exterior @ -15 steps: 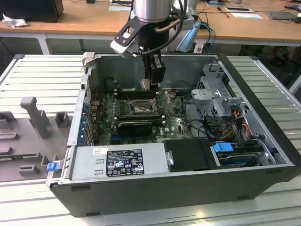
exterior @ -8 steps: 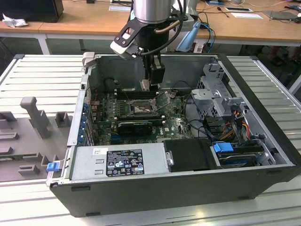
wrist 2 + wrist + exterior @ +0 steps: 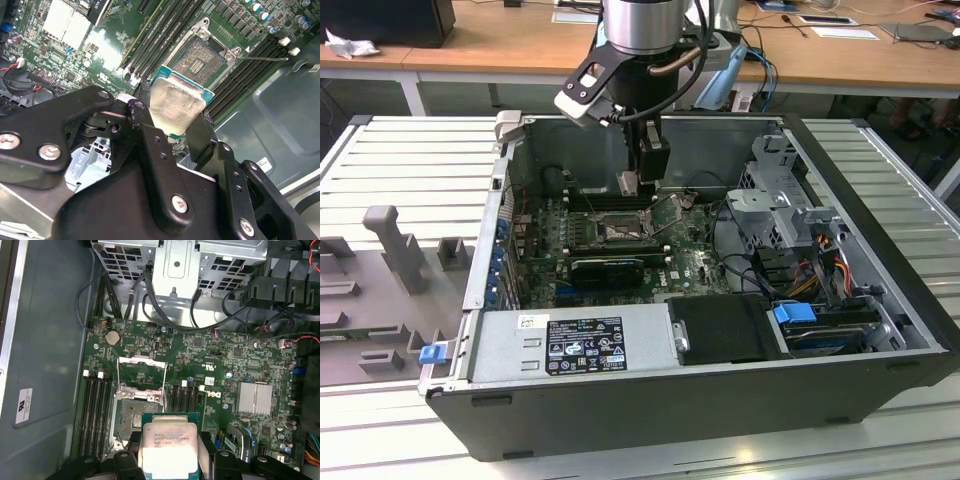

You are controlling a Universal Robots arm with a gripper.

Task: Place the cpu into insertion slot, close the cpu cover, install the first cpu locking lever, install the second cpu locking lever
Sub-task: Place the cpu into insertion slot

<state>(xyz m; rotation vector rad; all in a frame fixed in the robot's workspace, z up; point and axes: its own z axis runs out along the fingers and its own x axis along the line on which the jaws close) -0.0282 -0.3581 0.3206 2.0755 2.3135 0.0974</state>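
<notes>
My arm reaches into the open computer case [image 3: 620,400], over the green motherboard [image 3: 210,355]. The gripper [image 3: 172,125] pinches the cpu [image 3: 175,105] by two opposite edges, its silvery top facing the wrist cameras. The insertion slot [image 3: 132,422] lies below and just ahead of the fingertips, bare and not touched. Its cpu cover [image 3: 139,360] stands open beyond it. I judge the first step is in hand: placing calls for squaring the chip to the socket rim.
</notes>
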